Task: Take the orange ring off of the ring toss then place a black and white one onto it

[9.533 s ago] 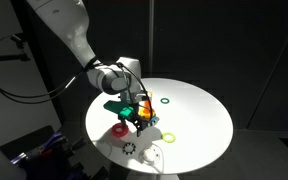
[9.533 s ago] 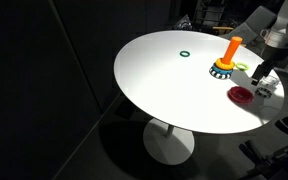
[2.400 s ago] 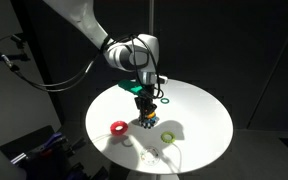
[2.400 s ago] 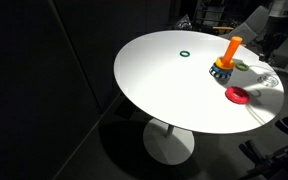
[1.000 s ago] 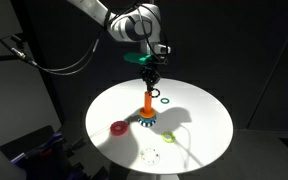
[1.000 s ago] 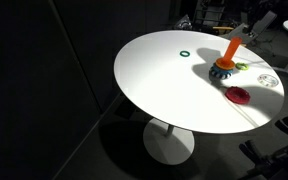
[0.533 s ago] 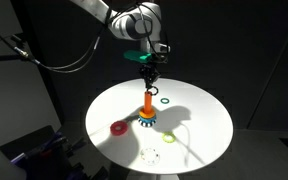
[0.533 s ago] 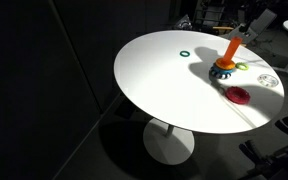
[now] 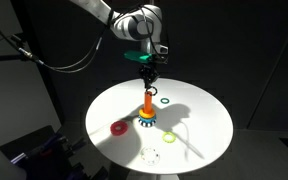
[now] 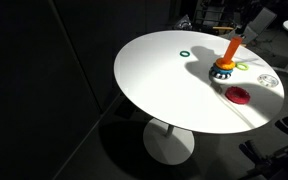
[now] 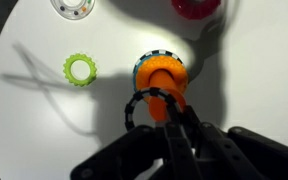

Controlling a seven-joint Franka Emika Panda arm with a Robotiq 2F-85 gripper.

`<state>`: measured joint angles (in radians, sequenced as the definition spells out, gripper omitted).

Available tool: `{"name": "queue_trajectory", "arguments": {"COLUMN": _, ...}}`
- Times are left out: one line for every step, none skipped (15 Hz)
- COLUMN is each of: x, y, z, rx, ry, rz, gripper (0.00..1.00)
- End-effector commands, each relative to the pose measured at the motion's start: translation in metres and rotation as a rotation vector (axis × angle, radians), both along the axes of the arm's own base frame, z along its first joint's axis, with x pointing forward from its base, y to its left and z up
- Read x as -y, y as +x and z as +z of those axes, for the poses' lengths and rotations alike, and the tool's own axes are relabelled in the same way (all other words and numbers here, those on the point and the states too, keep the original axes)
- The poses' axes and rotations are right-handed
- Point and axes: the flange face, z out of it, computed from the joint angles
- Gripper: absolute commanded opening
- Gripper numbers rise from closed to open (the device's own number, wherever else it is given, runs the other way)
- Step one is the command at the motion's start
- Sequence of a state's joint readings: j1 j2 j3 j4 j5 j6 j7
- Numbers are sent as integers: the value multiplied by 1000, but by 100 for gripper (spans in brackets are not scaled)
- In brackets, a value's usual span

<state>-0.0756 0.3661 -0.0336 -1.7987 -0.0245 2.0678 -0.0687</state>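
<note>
Dark room, round white desk (image 9: 209, 120). First half done, by the look of it: orange ring (image 9: 118, 128) on the ring toss (image 9: 148, 104), flat on the blue base. Fingers (image 11: 187, 132) pinched narrow on the black and white one (image 11: 132, 104), just over the peg's tip. Left to do: lowering it over the peg, letting go.

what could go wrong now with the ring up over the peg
1. In the wrist view the black and white ring held in the fingers sits off-centre over the ring toss peg; lowered so, it could catch the tip and tilt it.
2. Released early, it could drop beside the base.
</note>
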Motion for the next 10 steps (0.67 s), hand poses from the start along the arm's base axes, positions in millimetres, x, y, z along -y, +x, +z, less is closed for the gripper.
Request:
{"name": "queue_trajectory", "arguments": {"x": -5, "y": 12, "z": 2, "rx": -18, "ry": 18, "rz": 19, "gripper": 5}}
{"name": "queue_trajectory", "arguments": {"x": -6, "y": 14, "z": 1, "rx": -20, "ry": 18, "rz": 22, "gripper": 5}}
{"name": "queue_trajectory", "arguments": {"x": -8, "y": 15, "z": 0, "rx": -23, "ry": 18, "rz": 25, "gripper": 5}}
{"name": "queue_trajectory", "arguments": {"x": -9, "y": 17, "z": -1, "rx": -26, "ry": 18, "rz": 27, "gripper": 5}}
{"name": "queue_trajectory", "arguments": {"x": -11, "y": 18, "z": -2, "rx": -28, "ry": 18, "rz": 30, "gripper": 5}}
{"name": "queue_trajectory", "arguments": {"x": -13, "y": 19, "z": -3, "rx": -31, "ry": 18, "rz": 33, "gripper": 5}}
{"name": "queue_trajectory", "arguments": {"x": -15, "y": 20, "z": -3, "rx": -34, "ry": 17, "rz": 37, "gripper": 5}}
{"name": "queue_trajectory", "arguments": {"x": -16, "y": 21, "z": -4, "rx": -36, "ry": 17, "rz": 40, "gripper": 5}}
{"name": "queue_trajectory", "arguments": {"x": -18, "y": 22, "z": -5, "rx": -40, "ry": 17, "rz": 42, "gripper": 5}}
{"name": "queue_trajectory", "arguments": {"x": -18, "y": 23, "z": -5, "rx": -44, "ry": 16, "rz": 43, "gripper": 5}}
